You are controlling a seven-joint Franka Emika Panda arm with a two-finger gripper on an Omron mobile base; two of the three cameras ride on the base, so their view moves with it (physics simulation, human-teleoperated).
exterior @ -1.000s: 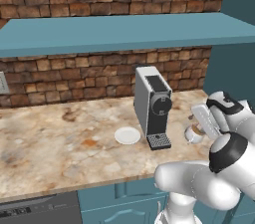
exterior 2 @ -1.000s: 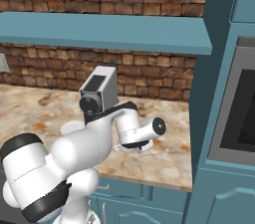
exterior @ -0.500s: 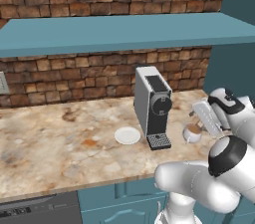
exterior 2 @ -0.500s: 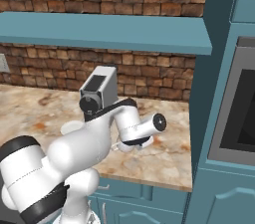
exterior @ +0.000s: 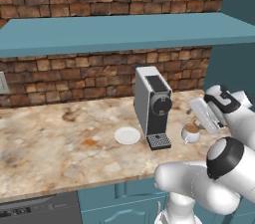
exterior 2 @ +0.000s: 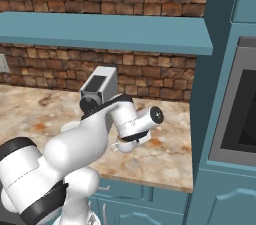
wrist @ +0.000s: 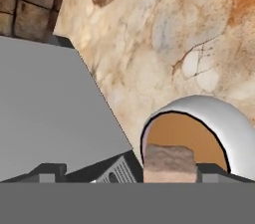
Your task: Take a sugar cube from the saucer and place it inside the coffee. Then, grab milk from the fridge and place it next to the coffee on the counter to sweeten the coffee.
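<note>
Sugar cube [wrist: 169,163]: tan, between the spread fingertips of the gripper [wrist: 130,172], directly over the coffee [wrist: 199,133]; jaws wider apart than a second ago. Cup's near rim cut off in hand view. Coffee machine [exterior: 153,106] left of the cup; saucer [exterior: 127,135] farther left on the counter [exterior: 60,138].

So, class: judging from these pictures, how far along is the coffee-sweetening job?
Done: the saucer lies bare. In hand: the sugar cube sits between the open gripper tips, right over the coffee. Left: fetching milk from the fridge, to set beside the cup.
</note>
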